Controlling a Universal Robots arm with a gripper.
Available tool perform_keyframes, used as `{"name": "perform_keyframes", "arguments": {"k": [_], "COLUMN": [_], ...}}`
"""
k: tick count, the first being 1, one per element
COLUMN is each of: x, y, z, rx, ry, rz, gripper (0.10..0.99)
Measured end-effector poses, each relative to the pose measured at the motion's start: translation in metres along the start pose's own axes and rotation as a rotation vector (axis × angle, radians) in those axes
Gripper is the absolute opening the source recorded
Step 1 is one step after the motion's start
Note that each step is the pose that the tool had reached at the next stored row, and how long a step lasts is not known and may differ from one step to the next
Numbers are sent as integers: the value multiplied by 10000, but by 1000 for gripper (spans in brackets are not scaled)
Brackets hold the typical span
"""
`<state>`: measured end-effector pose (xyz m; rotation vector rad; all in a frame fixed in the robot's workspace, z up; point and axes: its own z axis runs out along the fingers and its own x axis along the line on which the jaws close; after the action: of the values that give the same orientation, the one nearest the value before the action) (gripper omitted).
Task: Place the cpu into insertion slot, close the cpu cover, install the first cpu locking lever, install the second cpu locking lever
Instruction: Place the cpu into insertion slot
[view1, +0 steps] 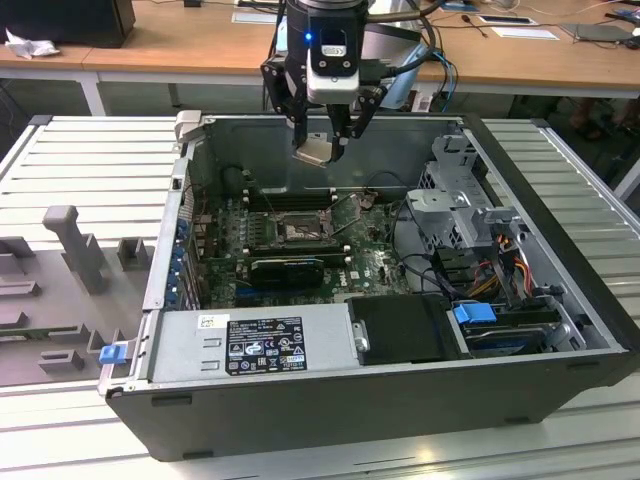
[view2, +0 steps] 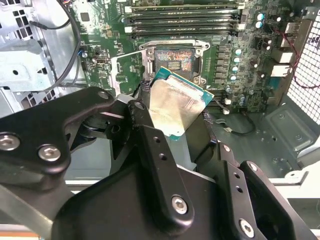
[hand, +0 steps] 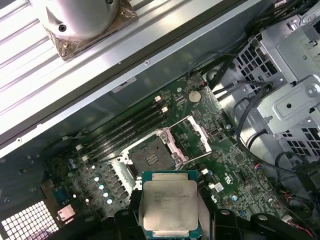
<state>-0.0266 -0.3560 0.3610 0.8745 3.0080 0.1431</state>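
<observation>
High over the socket (view1: 297, 232), at 12 o'clock in the exterior view, your gripper (view1: 320, 147) is pinching the chip (view1: 312, 153); lowering it askew, you are risking bent pins.

Ribbed silvery metal table (view1: 560, 170) of parallel slats. Right beneath the fingers (view1: 297, 118), resting on it: open grey computer case (view1: 330, 400). Well apart from the fingers, toward the exterior view's left, just beside the case: grey moulded fixture tray (view1: 40, 300), flat on the slats.
</observation>
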Motion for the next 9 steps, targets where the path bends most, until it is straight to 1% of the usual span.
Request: {"name": "perform_keyframes", "arguments": {"k": [4, 9], "x": [0, 0], "y": [0, 0], "z": [0, 0], "rx": [-5, -10], "ry": [-24, -42], "rz": [267, 473], "gripper": [525, 525]}}
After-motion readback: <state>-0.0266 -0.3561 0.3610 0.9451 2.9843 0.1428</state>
